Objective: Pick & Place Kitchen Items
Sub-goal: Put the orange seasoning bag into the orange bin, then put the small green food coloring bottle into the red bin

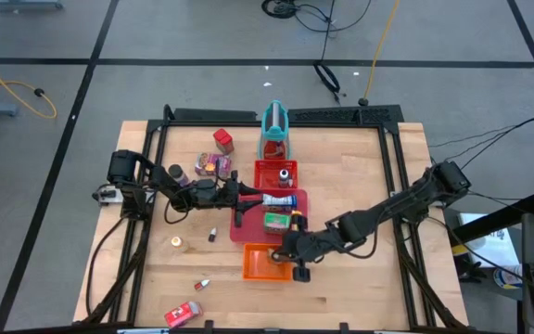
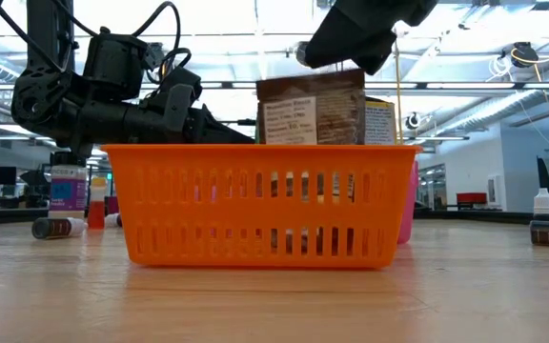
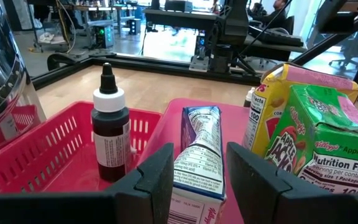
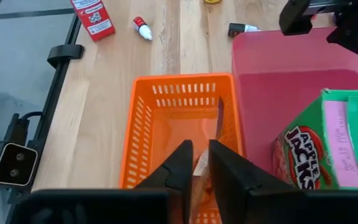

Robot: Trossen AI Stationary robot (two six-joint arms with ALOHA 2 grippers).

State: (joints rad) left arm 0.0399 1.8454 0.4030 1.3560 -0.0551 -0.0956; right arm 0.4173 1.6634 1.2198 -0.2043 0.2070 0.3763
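My left gripper (image 3: 199, 186) reaches level into the big red tray (image 1: 248, 227) and is shut on a blue-white box (image 3: 197, 149) held there. Beside that box stand a green Apple Jacks box (image 3: 328, 149) and a yellow box (image 3: 272, 106). A dark bottle (image 3: 110, 134) stands in the small red basket (image 1: 274, 176). My right gripper (image 4: 202, 168) hangs over the orange basket (image 1: 265, 263), slanting down, shut on a thin brown pouch (image 2: 311, 107) that stands upright in it. My left gripper pinches the blue-white box's two long sides (image 3: 179, 171) between its two fingers, at the box's near end. The fingers come level from the table's left and lie along the box. The box is held up off the red tray's floor. My right gripper has the brown pouch's top edge (image 4: 201, 169) between its two fingers (image 4: 178, 167), coming from above and slanting down. The pouch stands upright inside the orange basket, its upper half above the rim. Whether its bottom rests on the basket floor is hidden by the basket wall.
At the back stand a teal stand (image 1: 274, 130), a red box (image 1: 222, 139), a pink-purple packet (image 1: 213, 165) and a dark can (image 1: 176, 173). Small bottles (image 1: 211, 235) (image 1: 202, 283) and a red box (image 1: 184, 314) lie on the bare wood at the near left.
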